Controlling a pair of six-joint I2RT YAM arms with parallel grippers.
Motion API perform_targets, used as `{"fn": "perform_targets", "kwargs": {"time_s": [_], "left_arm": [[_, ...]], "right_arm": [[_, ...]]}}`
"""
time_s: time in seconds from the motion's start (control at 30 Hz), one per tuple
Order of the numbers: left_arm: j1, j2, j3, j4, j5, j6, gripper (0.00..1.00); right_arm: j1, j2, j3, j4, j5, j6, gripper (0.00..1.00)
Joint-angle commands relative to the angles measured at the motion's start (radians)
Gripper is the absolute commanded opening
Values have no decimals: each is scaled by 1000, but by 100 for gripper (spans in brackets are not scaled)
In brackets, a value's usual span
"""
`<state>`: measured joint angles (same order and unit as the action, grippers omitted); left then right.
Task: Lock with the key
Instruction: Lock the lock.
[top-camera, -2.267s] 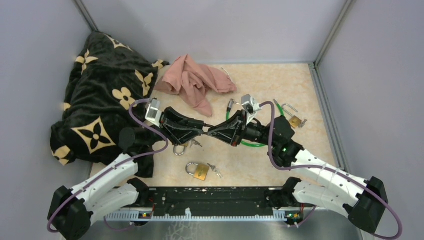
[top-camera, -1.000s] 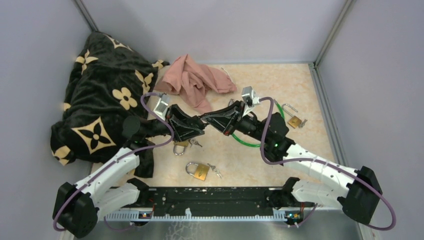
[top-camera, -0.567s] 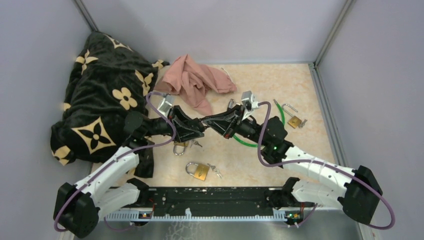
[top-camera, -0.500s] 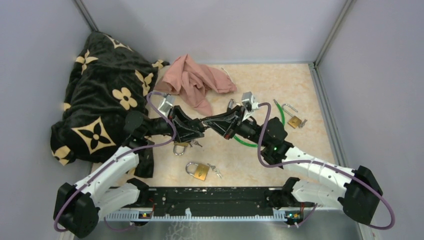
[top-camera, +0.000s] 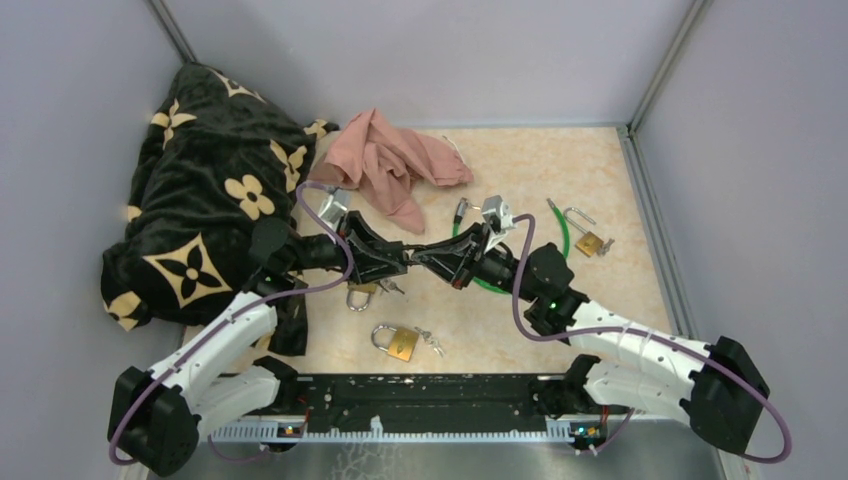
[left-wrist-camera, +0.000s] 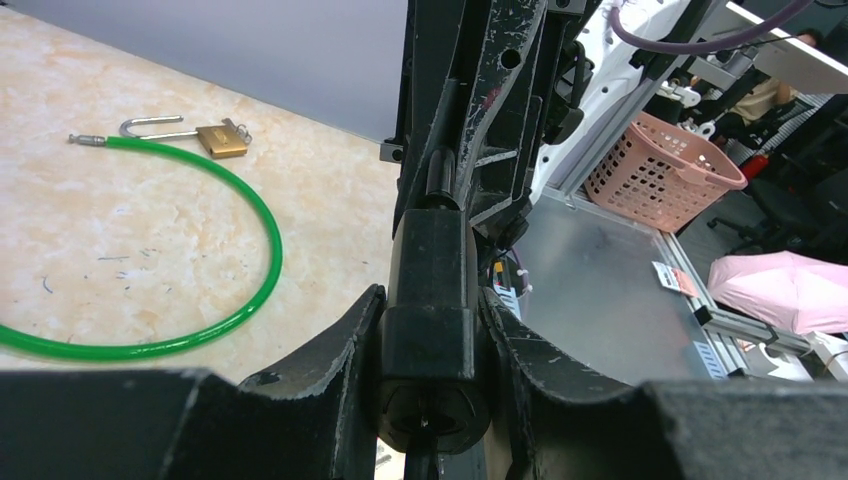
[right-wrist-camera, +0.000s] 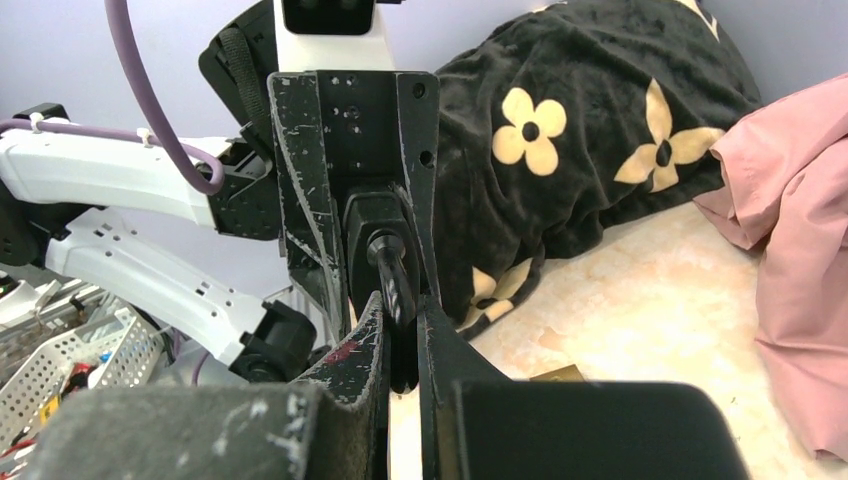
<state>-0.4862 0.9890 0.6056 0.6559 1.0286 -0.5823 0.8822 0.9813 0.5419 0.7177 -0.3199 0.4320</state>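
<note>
Since half a second ago the left gripper (left-wrist-camera: 432, 345) and right gripper (right-wrist-camera: 403, 305), meeting tip to tip, have slid a little nearer the bases, and the right wrist has dropped. The plush black blanket with tan flowers (top-camera: 200, 190) is heaped behind the left gripper, and the crumpled pink cloth (top-camera: 390, 165) lies beyond both. The glossy green cable loop (top-camera: 505, 288) curls under the right arm. The left gripper's fingers clamp a matte black cylindrical lock barrel (left-wrist-camera: 430, 330). The right gripper, nearly closed, pinches the slim black key (right-wrist-camera: 392, 278) poking from that barrel. A brass padlock (top-camera: 400, 343) lies on the base side of both grippers.
</note>
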Motion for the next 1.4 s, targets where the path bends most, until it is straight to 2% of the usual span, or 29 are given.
{"fn": "perform_targets", "kwargs": {"time_s": [0.0,0.47,0.7,0.9,1.03,1.17,1.37], "left_arm": [[7,-17,82,172,-112,-14,0],[-40,-5,74,183,-106,-23,0],[-28,1,110,176,-95,21,0],[-56,35,65,133,-127,-36,0],[-89,35,-7,115,-159,-100,0],[-139,59,-36,203,-196,-114,0],[-131,106,42,297,-167,-74,0]], "right_arm": [[59,62,-37,-159,-136,-17,0],[106,269,-84,166,-105,45,0],[128,331,-113,183,-92,41,0],[153,386,-15,209,-124,31,0],[156,364,30,215,-122,23,0],[156,374,76,188,-168,10,0],[149,454,11,253,-159,43,0]]}}
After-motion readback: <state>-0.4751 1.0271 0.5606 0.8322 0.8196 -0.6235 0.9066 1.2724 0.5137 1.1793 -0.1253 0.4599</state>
